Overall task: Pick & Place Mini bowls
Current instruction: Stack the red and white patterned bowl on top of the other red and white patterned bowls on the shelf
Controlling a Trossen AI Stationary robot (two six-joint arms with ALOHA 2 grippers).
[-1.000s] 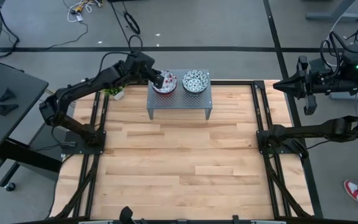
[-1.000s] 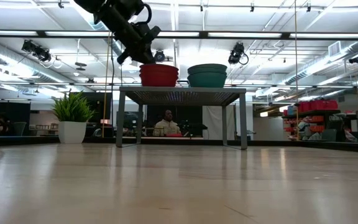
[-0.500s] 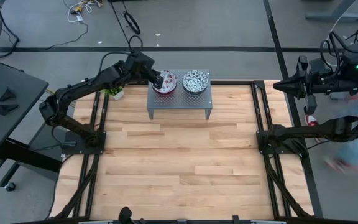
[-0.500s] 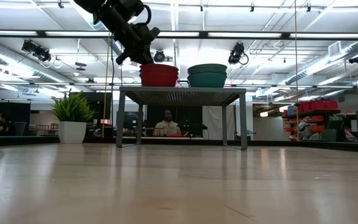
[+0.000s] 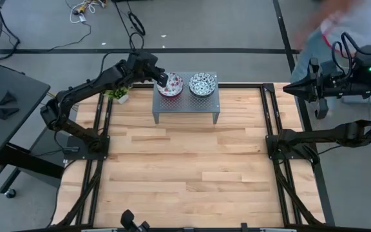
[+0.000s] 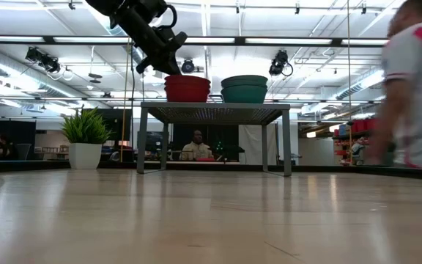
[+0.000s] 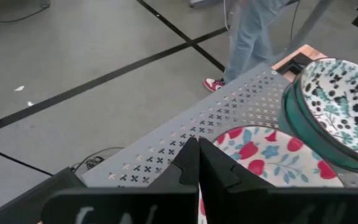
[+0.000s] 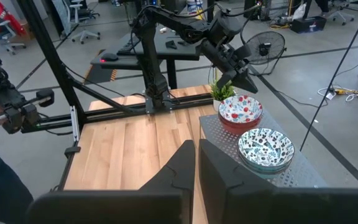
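Two stacks of mini bowls sit side by side on the grey perforated stand [image 5: 185, 100] at the table's far edge. The reddish-pink stack [image 5: 172, 85] [image 6: 187, 88] [image 7: 272, 155] is on the left and the green-teal stack [image 5: 203, 84] [image 6: 244, 88] [image 7: 337, 109] on the right. My left gripper [image 5: 163, 78] [image 6: 169, 70] [image 7: 197, 155] is shut. It hovers just over the red stack's far-left rim, pointing down at a slant, and does not touch it. My right gripper [image 5: 316, 88] [image 8: 197, 152] is shut and waits beyond the table's right edge.
A small potted plant [image 5: 118, 95] [image 6: 85, 138] stands left of the stand, under my left arm. A person [image 5: 340, 26] [image 6: 416, 88] passes beyond the table's far right corner. The wooden tabletop [image 5: 185, 167] stretches bare from the stand toward the near edge.
My left gripper has drawn back a little from over the red stack, toward the table's far left, and risen slightly. The bowls have not moved. A person has walked along the table's right side toward the far right corner.
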